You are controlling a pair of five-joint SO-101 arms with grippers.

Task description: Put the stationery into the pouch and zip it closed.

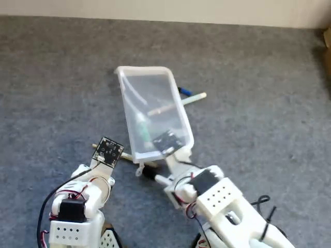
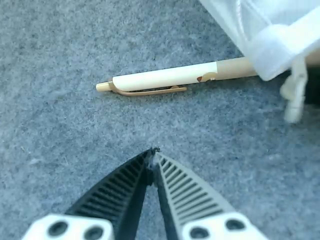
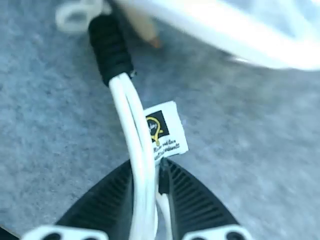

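Observation:
A translucent white pouch [image 1: 150, 103] lies on the grey carpet with a greenish item [image 1: 142, 128] inside. A cream pen [image 2: 165, 79] lies on the carpet, one end under the pouch corner [image 2: 272, 50] beside the zipper pull [image 2: 295, 95]. My left gripper [image 2: 151, 151] is shut and empty, just short of that pen. My right gripper [image 3: 149, 165] is shut on a white looped cord [image 3: 132, 125] with a black sleeve [image 3: 109, 47] and a small label [image 3: 162, 131], at the pouch's near edge [image 3: 225, 30].
Another cream pen [image 1: 194, 98] and a blue item [image 1: 183, 91] stick out from under the pouch's far right side. Grey carpet [image 1: 258, 77] spreads on all sides. A wooden edge [image 1: 328, 46] shows at the far right.

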